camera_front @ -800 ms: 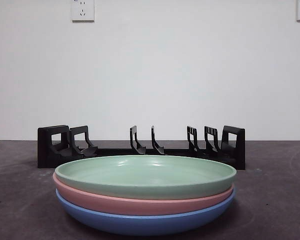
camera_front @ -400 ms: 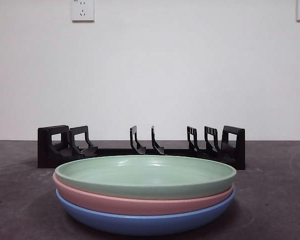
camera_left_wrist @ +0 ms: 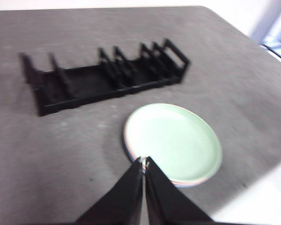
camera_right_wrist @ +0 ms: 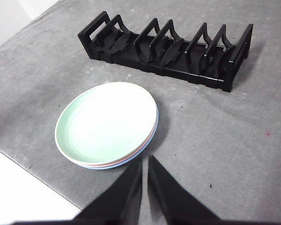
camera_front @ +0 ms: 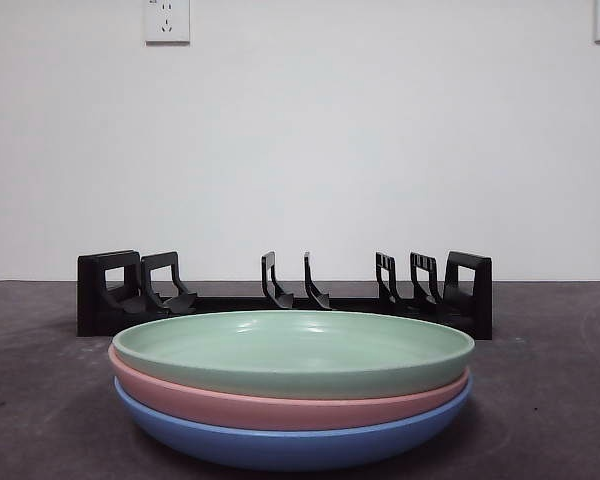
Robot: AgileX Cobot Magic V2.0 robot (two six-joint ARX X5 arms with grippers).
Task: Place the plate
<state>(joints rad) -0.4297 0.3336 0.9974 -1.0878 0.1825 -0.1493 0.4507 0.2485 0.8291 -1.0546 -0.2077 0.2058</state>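
Three plates are stacked at the table's front: a green plate [camera_front: 292, 350] on top, a pink plate [camera_front: 280, 408] under it and a blue plate [camera_front: 290, 448] at the bottom. A black plate rack [camera_front: 110, 295] with upright dividers stands empty behind the stack. No arm shows in the front view. My left gripper [camera_left_wrist: 144, 160] is shut and empty, held high above the table over the near rim of the green plate [camera_left_wrist: 175, 140]. My right gripper [camera_right_wrist: 145, 159] is shut and empty, held high beside the stack [camera_right_wrist: 105, 122]. The rack also shows in both wrist views [camera_left_wrist: 103, 79] [camera_right_wrist: 168, 49].
The dark grey table [camera_front: 540, 400] ends close to the stack, with its edge [camera_right_wrist: 33, 168] in the right wrist view and its edge [camera_left_wrist: 253, 187] in the left wrist view. A white wall with sockets [camera_front: 167, 20] stands behind the rack.
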